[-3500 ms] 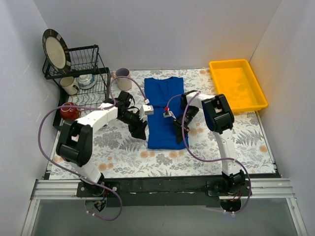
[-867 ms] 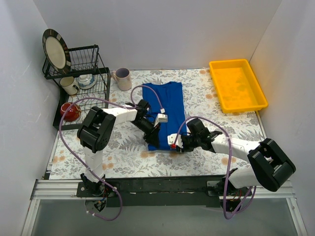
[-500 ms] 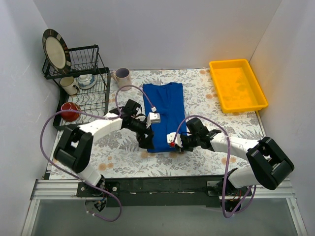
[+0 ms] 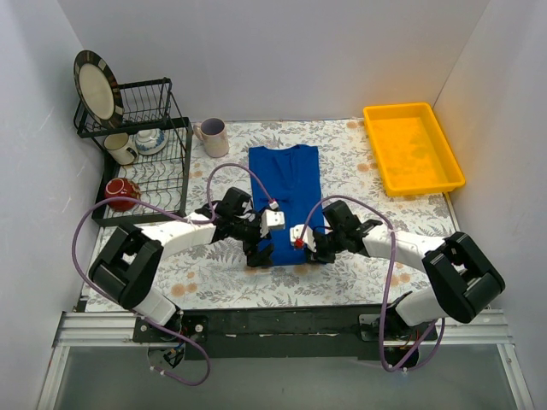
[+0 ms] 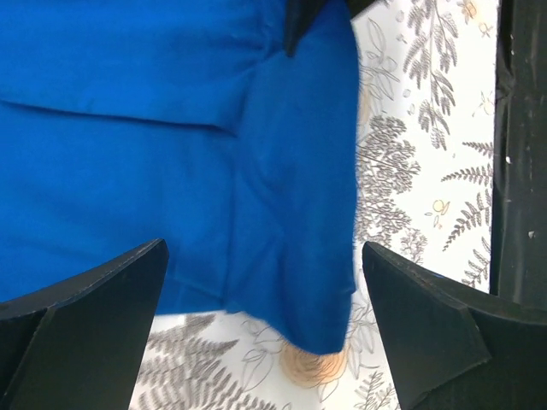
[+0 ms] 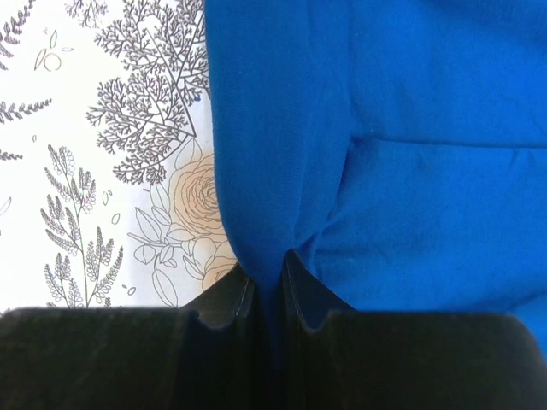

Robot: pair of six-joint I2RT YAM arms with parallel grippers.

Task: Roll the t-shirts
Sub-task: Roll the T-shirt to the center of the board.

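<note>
Wire rack (image 4: 175,128) holds plate (image 4: 97,85) and cups (image 4: 120,148); right fingers (image 6: 218,314) pinch blue t-shirt (image 4: 284,175).

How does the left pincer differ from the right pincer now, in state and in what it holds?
The left pincer stands wide open, while the right pincer is shut. The left pincer holds nothing, with a corner of the t-shirt lying between its jaws; the right pincer pinches the t-shirt's edge. Both are at the near end of the t-shirt.

Left pincer (image 5: 263,248) wide, right pincer (image 6: 267,272) tight.
</note>
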